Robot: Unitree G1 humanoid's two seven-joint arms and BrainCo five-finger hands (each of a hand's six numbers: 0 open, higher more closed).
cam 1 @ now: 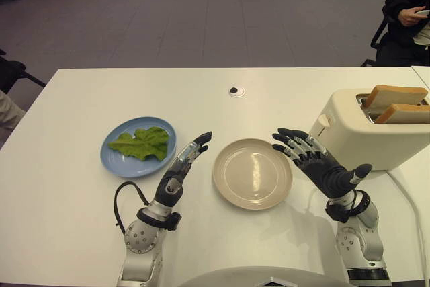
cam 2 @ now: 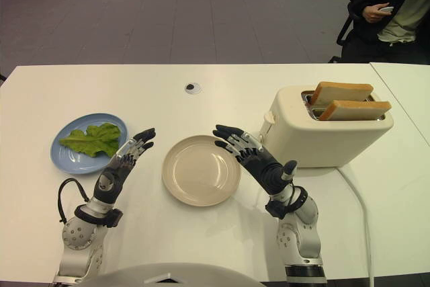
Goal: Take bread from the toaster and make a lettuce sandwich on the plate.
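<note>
Two plates stand on the white table [cam 1: 74, 233], and neither hand holds anything.

Far left: a blue plate [cam 1: 133, 169] carries one lettuce leaf [cam 1: 142, 143], lying flat and untouched.

Just right of it, the left hand [cam 1: 180, 171] is raised above the table with its fingers extended and empty. It sits between the blue plate and the beige plate [cam 1: 252, 176], touching neither.

Centre: the beige plate is bare, so no part of the sandwich has been laid. A small dark-centred disc [cam 1: 233, 91] lies on the far side of the table. Its nature cannot be made out at this range.

Right of the plate, the right hand [cam 1: 317, 161] is held above the table with its fingers spread and empty. The fingertips point toward the plate's far right rim, and the hand sits just near-left of the toaster [cam 1: 353, 140].

Far right: the white toaster holds two bread slices [cam 1: 395, 95], both standing proud of the slots. A white cord [cam 1: 411, 199] runs from it toward the near edge.

Assessment: the task is at its first step, bread retrieval, which has not yet begun. The next move appears to fall to the right hand. It would need to rise over the toaster top, close on the exposed upper part of the nearer slice [cam 1: 404, 113] and lift it straight up clear of the slot. The toaster body must not be tipped or dragged.
</note>
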